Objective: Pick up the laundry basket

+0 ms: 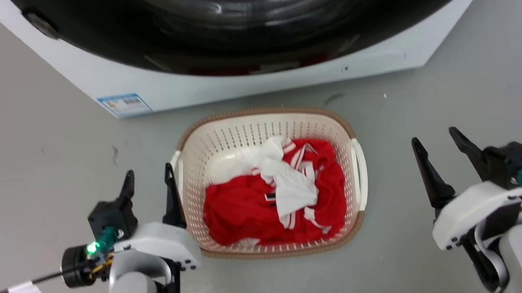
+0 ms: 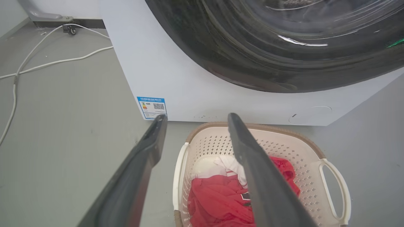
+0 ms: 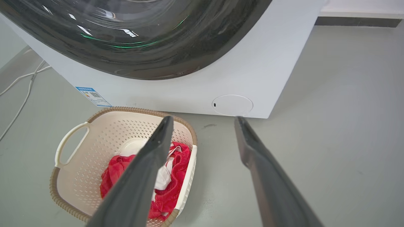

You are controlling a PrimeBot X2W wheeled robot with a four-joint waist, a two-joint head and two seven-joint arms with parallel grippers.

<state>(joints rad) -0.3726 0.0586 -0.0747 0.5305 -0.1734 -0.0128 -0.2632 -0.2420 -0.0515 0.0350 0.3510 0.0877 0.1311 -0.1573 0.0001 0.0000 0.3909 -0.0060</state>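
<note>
Near left: left tool (image 1: 148, 170), spread wide, gripping nothing, pointing far. Its inner finger (image 1: 171, 192) just beside the left handle (image 1: 178, 172) of the laundry basket (image 1: 261, 112); touching or not, impossible to tell. Near right: right tool (image 1: 434, 136), likewise wide open and empty, well apart from the basket's right handle (image 1: 360, 172), with bare grey floor (image 1: 388, 157) between.

Between the two tools, upright on the floor: the basket, cream and perforated under a brown woven-look rim, its far edge close to the white front of the washing machine (image 1: 256, 81). Above that front, the dark round door (image 1: 272, 19).

Added by the left wrist view: white cables (image 2: 47, 64) trailing over the floor at the far left, and the basket's left handle seen through the gap between the open fingers. Added by the right wrist view: a round cap (image 3: 232, 105) low on the machine's front, at its right end. Legible as a blue-edged sticker from the head and sharper from the left wrist: a label (image 1: 125, 104) at the machine's lower left corner.

Inside the basket: a red garment (image 1: 240, 212) heaped over the near and right part, a white cloth (image 1: 291, 186) with red stripes lying across it, bare cream bottom at the far left corner.
</note>
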